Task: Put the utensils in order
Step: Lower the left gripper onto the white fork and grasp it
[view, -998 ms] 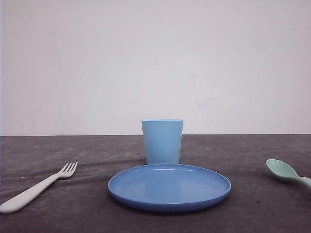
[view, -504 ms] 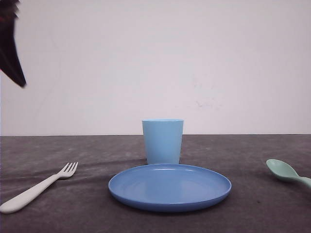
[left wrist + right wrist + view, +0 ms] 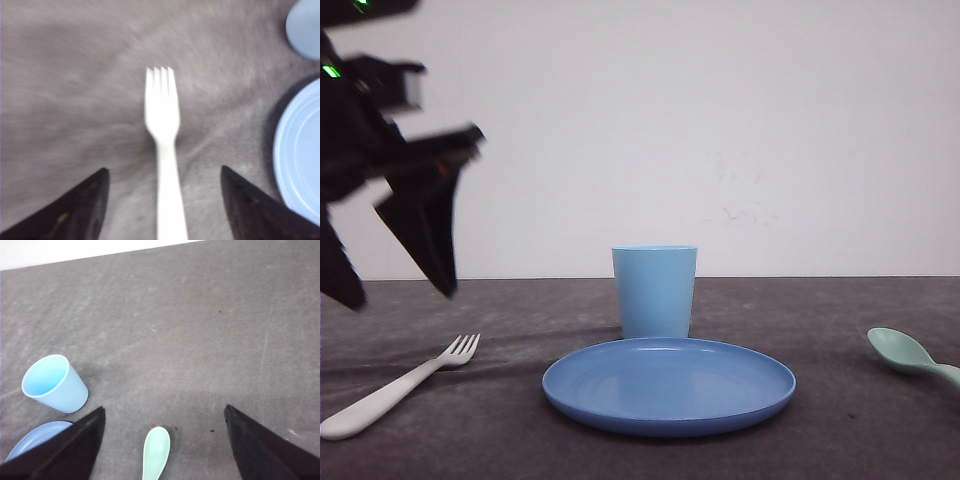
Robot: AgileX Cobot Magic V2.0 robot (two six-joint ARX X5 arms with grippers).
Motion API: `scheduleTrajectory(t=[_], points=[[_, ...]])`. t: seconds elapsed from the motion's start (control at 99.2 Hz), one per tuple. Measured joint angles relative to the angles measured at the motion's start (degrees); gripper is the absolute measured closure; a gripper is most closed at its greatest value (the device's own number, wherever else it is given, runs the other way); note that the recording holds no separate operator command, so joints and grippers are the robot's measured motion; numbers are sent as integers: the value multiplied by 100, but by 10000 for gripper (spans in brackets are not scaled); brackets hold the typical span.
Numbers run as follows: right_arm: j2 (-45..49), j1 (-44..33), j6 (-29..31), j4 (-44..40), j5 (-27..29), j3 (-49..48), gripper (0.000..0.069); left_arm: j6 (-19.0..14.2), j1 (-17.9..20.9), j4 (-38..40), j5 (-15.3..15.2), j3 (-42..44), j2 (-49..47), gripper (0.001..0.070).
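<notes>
A white fork [image 3: 395, 390] lies on the dark cloth at the front left, tines pointing toward the cup. My left gripper [image 3: 400, 292] hangs open in the air above it, blurred. In the left wrist view the fork [image 3: 163, 150] lies lengthwise between the spread fingers of that gripper [image 3: 163, 172], untouched. A mint-green spoon [image 3: 908, 355] rests at the far right edge, bowl up. The right wrist view has the spoon [image 3: 156, 454] centred between the wide-apart fingers of the right gripper [image 3: 164, 410], which is well above it.
A round blue plate [image 3: 669, 385] sits at the centre front with a light blue cup [image 3: 654, 291] upright just behind it. The plate's rim [image 3: 300, 150] is close beside the fork. The cloth is bare between plate and spoon.
My left arm has swung down into the front view from the upper left corner and now hangs above the fork. Fork, spoon, plate and cup have not moved.
</notes>
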Motion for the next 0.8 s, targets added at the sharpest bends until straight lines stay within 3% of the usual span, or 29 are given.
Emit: scheduleTrajectory(t=[0.161,0.393,0.454,0.635,0.797], points=[[0,0,0,-4,0,0,217,-116,-122,149,-216,0,575,322],[0,0,0,-44,2,0,217,-199,-149,315,-286,0,1003,334],[0,0,0,-42,0,0,217,-205,-146,337,-356,2,1040,384],[2,0,0,-50,2,0,217,-232,-175,474,-372,20,1104,626],[2,0,0,-116,2,0,217,-260,-199,498,-376,24,1104,665]])
